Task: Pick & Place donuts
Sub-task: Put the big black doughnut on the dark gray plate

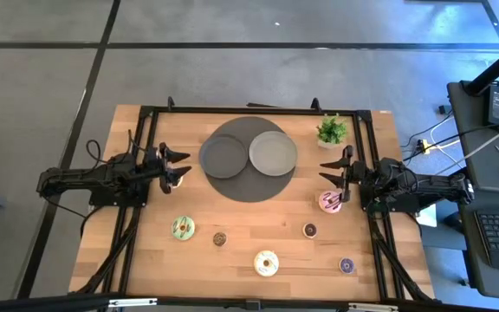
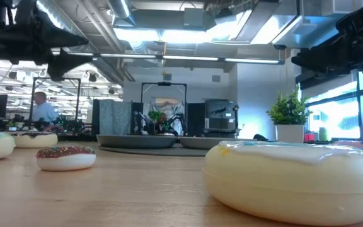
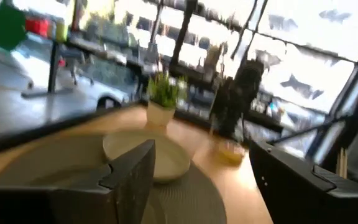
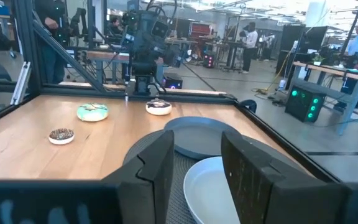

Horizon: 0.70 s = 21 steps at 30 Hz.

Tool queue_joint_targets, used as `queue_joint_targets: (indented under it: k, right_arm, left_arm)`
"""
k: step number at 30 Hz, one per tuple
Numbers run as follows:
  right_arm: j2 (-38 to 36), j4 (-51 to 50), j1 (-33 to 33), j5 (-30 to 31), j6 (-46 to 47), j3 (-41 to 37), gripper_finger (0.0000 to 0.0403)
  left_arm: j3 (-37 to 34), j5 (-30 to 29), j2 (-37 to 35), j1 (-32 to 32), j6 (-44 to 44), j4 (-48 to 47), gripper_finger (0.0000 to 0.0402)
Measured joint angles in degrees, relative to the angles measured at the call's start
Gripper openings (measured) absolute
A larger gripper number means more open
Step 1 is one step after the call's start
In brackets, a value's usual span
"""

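Your left pincer (image 1: 178, 166) sits at the left-centre of the high view, hovering above the desk (image 1: 145, 251) with its fingers spread wide and nothing between them; a dark brown donut (image 1: 178, 181) lies right by its tips. Below it, lower left of centre, there's the green donut (image 1: 183, 228), and just right of that a tiny dark donut (image 1: 220, 238).

Move to the middle: up top, a big dark round mat (image 1: 243, 179) carries two grey plates, the darker plate (image 1: 223, 156) on the left and the lighter plate (image 1: 273, 152) beside it on the right. At bottom centre you have the cream-white donut (image 1: 266, 263), which fills the lower right of the low view.

Further right, another small dark donut (image 1: 310, 230) lies mid-desk, the purple donut (image 1: 346, 265) sits lower right, and the potted plant (image 1: 332, 131) stands at the upper right.

Your right pincer (image 1: 336, 178) is at the right-centre, fingers partly open and empty, with the pink donut (image 1: 330, 201) on the desk just beside its lower finger. No donut rests on either plate.
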Motion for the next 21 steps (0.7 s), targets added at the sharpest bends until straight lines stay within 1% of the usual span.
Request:
queue_joint_targets:
  k: [2, 4, 5, 7, 9, 10, 12, 14, 17, 21]
  right_arm:
    - [0.01, -0.03, 0.00, 0.00, -0.07, 0.01, 0.0136]
    - [0.01, -0.02, 0.00, 0.00, -0.24, 0.01, 0.0136]
    - [0.01, -0.02, 0.00, 0.00, -0.25, 0.01, 0.0136]
    - [0.01, -0.04, 0.00, 0.00, -0.22, 0.01, 0.0136]
    - [0.05, -0.02, 0.00, 0.00, -0.20, 0.01, 0.0136]
    - [0.06, -0.02, 0.00, 0.00, -0.20, 0.01, 0.0136]
    - [0.03, -0.02, 0.00, 0.00, -0.20, 0.01, 0.0136]
    - [0.06, -0.02, 0.00, 0.00, -0.18, -0.01, 0.0136]
    - [0.06, -0.02, 0.00, 0.00, 0.01, 0.01, 0.0136]
    - [0.06, -0.02, 0.00, 0.00, -0.17, 0.00, 0.0136]
  left_arm:
    - [1.40, -0.29, 0.29, -0.06, 0.57, 0.04, 0.0254]
    - [4.18, -3.04, 1.46, -0.07, 0.81, -1.41, 0.0253]
    - [6.25, -4.99, 2.51, -0.05, 1.27, -4.09, 0.0253]
    - [11.13, -8.70, 5.67, -0.05, 1.41, -13.04, 0.0253]
    - [16.09, -12.45, 10.05, -0.04, -2.15, -24.32, 0.0253]
    - [18.38, -13.39, 12.67, -0.05, -5.16, -29.26, 0.0253]
    - [22.29, -13.24, 18.28, -0.04, -10.53, -37.44, 0.0253]
    - [25.14, -11.60, 24.07, -0.04, -14.84, -44.00, 0.0253]
    - [28.62, -9.23, 33.22, -0.04, -19.61, -51.56, 0.0253]
    - [31.22, -8.81, 44.53, 0.02, -24.86, -59.83, 0.0253]
